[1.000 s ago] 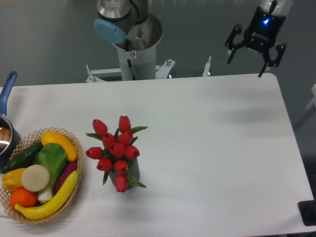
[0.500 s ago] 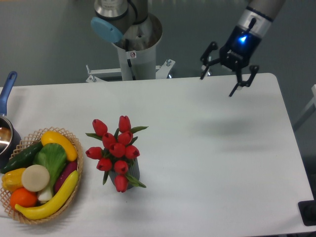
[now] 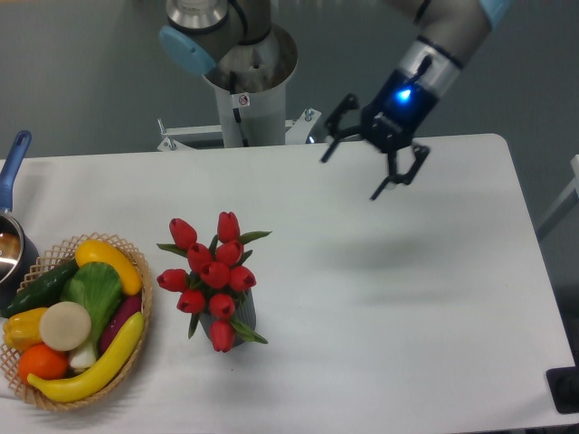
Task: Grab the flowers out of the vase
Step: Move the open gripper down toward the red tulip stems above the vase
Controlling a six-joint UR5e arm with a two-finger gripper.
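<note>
The flowers (image 3: 213, 274), a bunch of red tulip buds with green leaves, stand upright in the vase (image 3: 239, 318), a small dark grey ribbed cylinder mostly hidden under them, left of the table's middle. My gripper (image 3: 351, 176) hangs above the table's far side, well up and to the right of the flowers. Its black fingers are spread open and hold nothing. A blue light glows on its wrist.
A wicker basket (image 3: 140, 336) of fruit and vegetables sits at the front left, close to the vase. A blue-handled pot (image 3: 11, 237) is at the left edge. The arm's base column (image 3: 249, 86) stands behind the table's far edge.
The open gripper has moved left and toward the front from the far right corner toward the table's middle, tilting as it goes. The flowers and vase have not moved.
</note>
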